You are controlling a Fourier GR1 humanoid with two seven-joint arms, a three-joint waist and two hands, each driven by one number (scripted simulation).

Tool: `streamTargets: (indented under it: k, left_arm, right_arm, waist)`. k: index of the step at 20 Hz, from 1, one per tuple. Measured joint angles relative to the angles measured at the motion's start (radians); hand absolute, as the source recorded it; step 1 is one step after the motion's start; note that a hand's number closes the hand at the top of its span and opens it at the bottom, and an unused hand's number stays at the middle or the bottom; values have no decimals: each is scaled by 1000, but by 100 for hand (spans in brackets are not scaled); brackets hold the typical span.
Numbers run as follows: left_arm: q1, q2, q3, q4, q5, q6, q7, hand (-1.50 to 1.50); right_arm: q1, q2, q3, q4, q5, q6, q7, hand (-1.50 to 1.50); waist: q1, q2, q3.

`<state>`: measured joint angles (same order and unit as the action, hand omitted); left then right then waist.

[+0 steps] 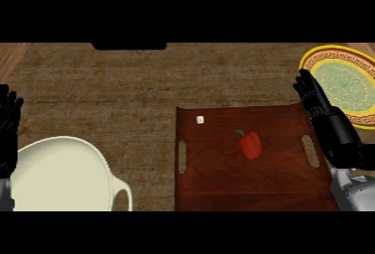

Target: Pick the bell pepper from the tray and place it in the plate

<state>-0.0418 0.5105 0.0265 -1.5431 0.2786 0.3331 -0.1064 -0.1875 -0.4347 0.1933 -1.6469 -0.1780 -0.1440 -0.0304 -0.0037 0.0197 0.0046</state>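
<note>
The red bell pepper lies mid-way across the wooden tray, long axis pointing away from the robot, stem far; the right hand, fingers straight and empty, is to its right beside the plate; the left hand rests open at the left edge.

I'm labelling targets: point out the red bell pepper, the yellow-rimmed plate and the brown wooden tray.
Red bell pepper (pixel 250 145): head view, mid-body.
Yellow-rimmed round plate (pixel 316 55): head view, upper-left rim.
Brown wooden tray (pixel 219 183): head view, bare lower-left floor.
</note>
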Motion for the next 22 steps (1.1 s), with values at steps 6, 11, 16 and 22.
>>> streamTargets:
  k: [6,11,16,22]
  left_arm:
    - [-21,-37,-92,82,-25,-101,-16,0]
    - [-1,-68,-160,114,-26,-158,-10,0]
    - [-26,-95,-164,190,-31,-204,-53,0]
    - [-34,-116,-151,212,-49,-222,-59,0]
  right_arm:
    - [-113,189,116,101,44,-82,136,150]
    - [-132,216,168,176,309,-314,113,-150]
    - [-82,367,276,275,454,-544,-11,-150]
    - [29,358,320,206,639,-656,39,-150]
  waist:
    - [16,-9,-5]
    - [8,-14,-11]
    - [7,-17,-5]
    - [-1,-22,-2]
